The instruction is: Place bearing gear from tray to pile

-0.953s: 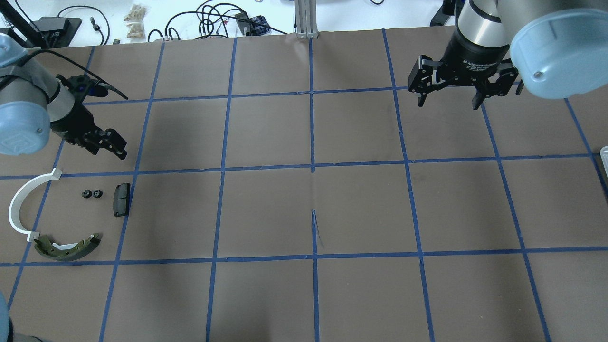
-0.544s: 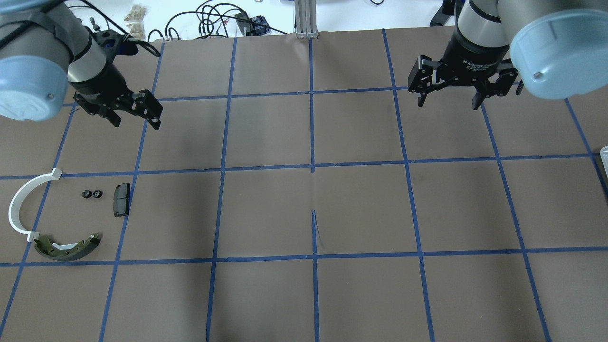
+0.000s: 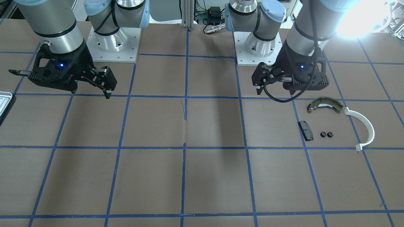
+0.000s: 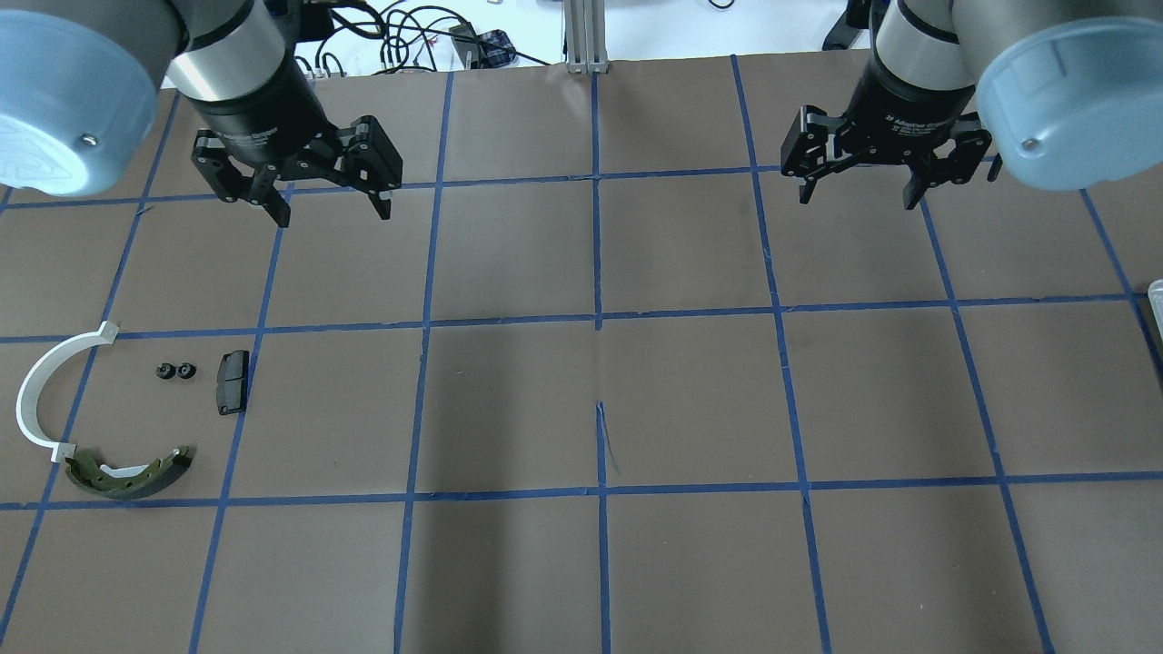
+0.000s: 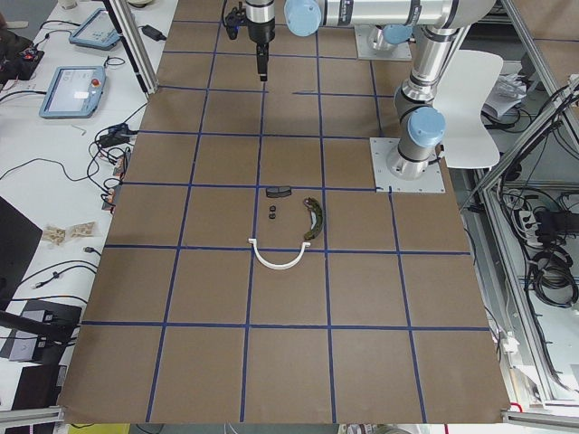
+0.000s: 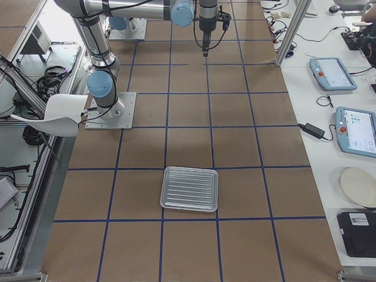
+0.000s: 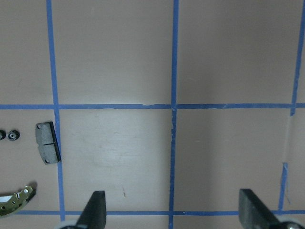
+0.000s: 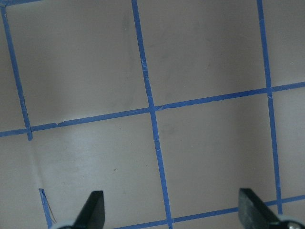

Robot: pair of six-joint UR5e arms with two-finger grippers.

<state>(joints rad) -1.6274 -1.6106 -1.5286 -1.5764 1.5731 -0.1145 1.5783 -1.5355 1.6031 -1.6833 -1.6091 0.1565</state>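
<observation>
The pile lies at the table's left: a brass-grey shoe [image 4: 127, 474], a white arc [image 4: 41, 400], a black pad [image 4: 232, 381] and two tiny black gears [image 4: 175, 370]. The left wrist view shows the pad [image 7: 47, 143] and the gears [image 7: 5, 136] at its left edge. The silvery tray [image 6: 189, 188] looks empty; only its edge [image 4: 1156, 300] shows in the overhead view. My left gripper [image 4: 333, 216] is open and empty, high above the mat, behind and to the right of the pile. My right gripper [image 4: 858, 200] is open and empty above the back right.
Blue tape divides the brown mat into squares. Cables [image 4: 400, 36] and an aluminium post [image 4: 586, 36] stand beyond the far edge. The two arm bases [image 3: 113, 41] [image 3: 258, 47] sit at the robot's side of the table.
My left gripper has moved from just behind the pile toward the back and the middle of the table and has turned. The right arm and the pile have not moved.
</observation>
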